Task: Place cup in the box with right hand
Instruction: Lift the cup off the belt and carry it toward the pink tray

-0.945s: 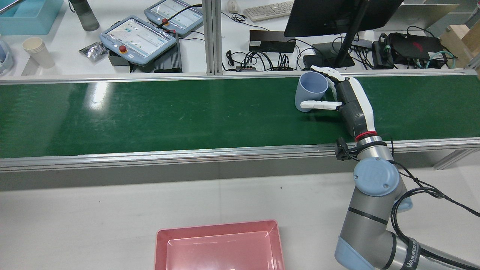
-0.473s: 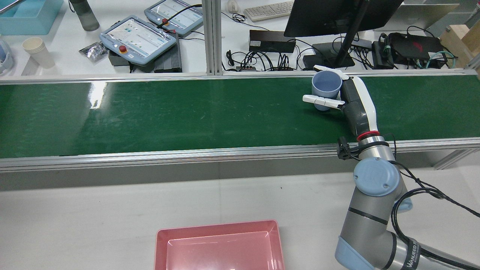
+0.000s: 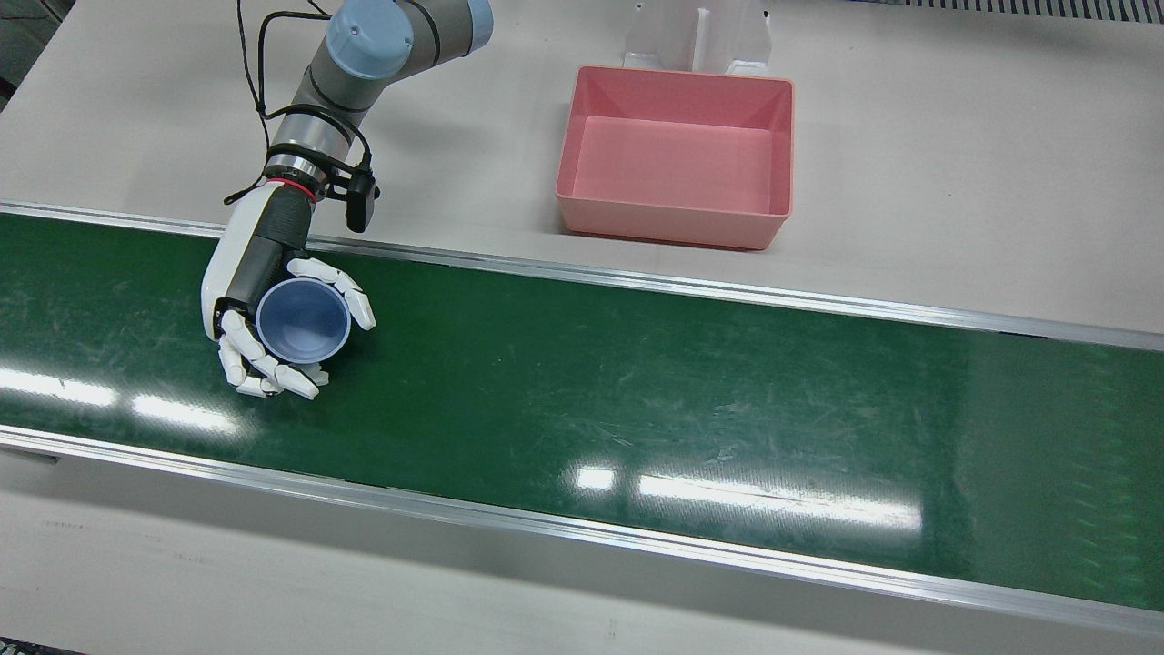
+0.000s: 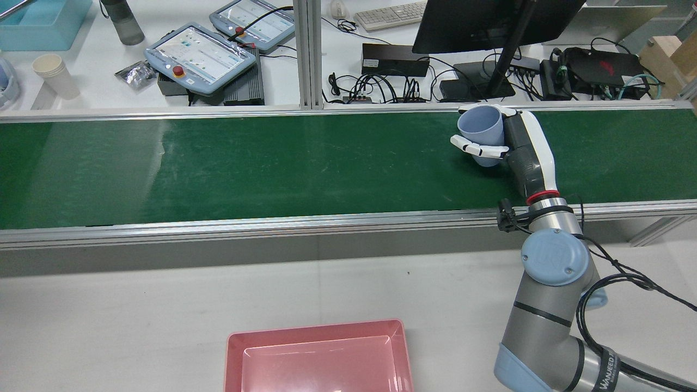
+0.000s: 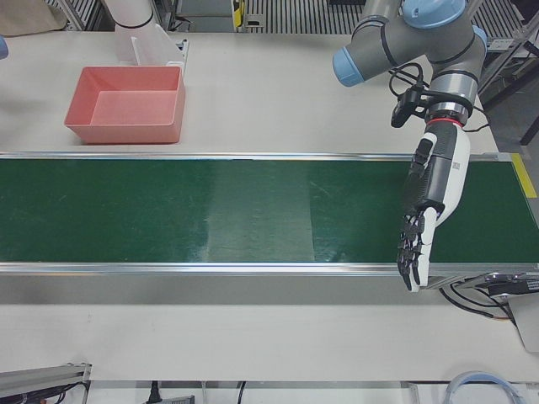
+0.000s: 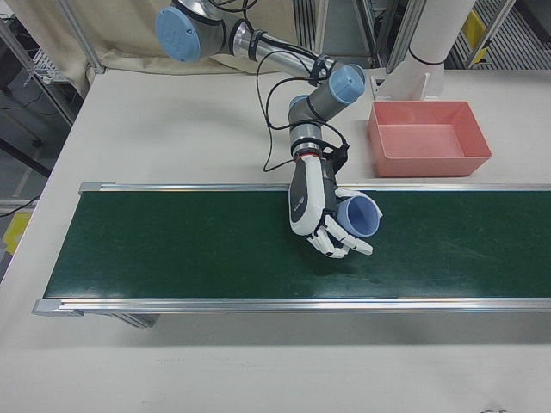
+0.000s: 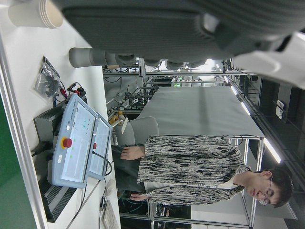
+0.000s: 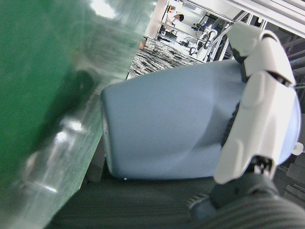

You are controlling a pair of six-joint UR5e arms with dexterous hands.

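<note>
My right hand is shut on a light blue cup and holds it, slightly tilted, on the green belt near its far edge. In the front view the cup shows its open mouth, with the right hand wrapped round it. Up close, the cup fills the right hand view, with white fingers across its wall. The pink box stands empty on the white table on the near side of the belt. My left hand hangs over the belt's other end, fingers straight and apart, holding nothing.
Aluminium rails run along both sides of the belt. Behind the far rail are teach pendants, a monitor, cables and paper cups. A person stands beyond that desk.
The right hand closed on the cup, which stood on the belt. Hand and cup have shifted to the right in the rear view, and the cup now tilts.
</note>
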